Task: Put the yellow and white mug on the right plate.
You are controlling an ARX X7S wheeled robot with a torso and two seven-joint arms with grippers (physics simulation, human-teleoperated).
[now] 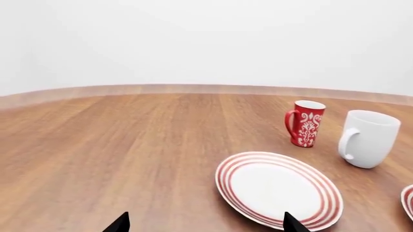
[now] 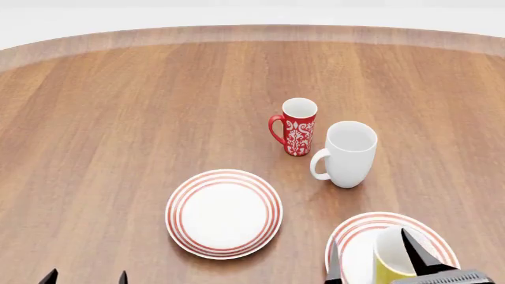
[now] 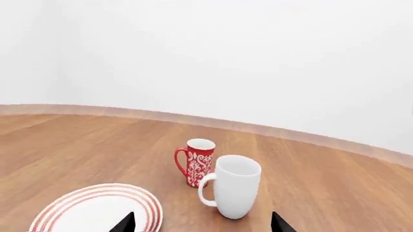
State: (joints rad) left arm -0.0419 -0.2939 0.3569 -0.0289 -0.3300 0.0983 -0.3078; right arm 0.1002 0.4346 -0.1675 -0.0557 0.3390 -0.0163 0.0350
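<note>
The yellow and white mug (image 2: 392,257) is seen only in the head view, at the near edge of the wooden table (image 2: 118,118) toward its right corner. It is located over the right plate (image 2: 356,236), between the two black fingers of the right gripper (image 2: 371,257). Whether the mug base is seated on the plate cannot be determined. The fingers are spread wide, one on each side of the mug; actual contact cannot be confirmed.

In the right wrist view the mug is not shown. Only two black fingertips (image 3: 124,223) are shown at the frame edge, with the left plate (image 3: 96,208), the red patterned mug (image 3: 197,162) and the white mug (image 3: 233,186) beyond them.

In the left wrist view the tips of the left gripper (image 1: 206,223) are spread wide, nothing is held, and one tip overlaps the rim of the left plate in the frame. A sliver of the right plate (image 1: 408,200) is visible at the frame edge.

The red patterned mug and the white mug stand upright, just beside each other, near the table centre. The table has a rounded far edge and is backed by a plain white wall (image 3: 258,58).
</note>
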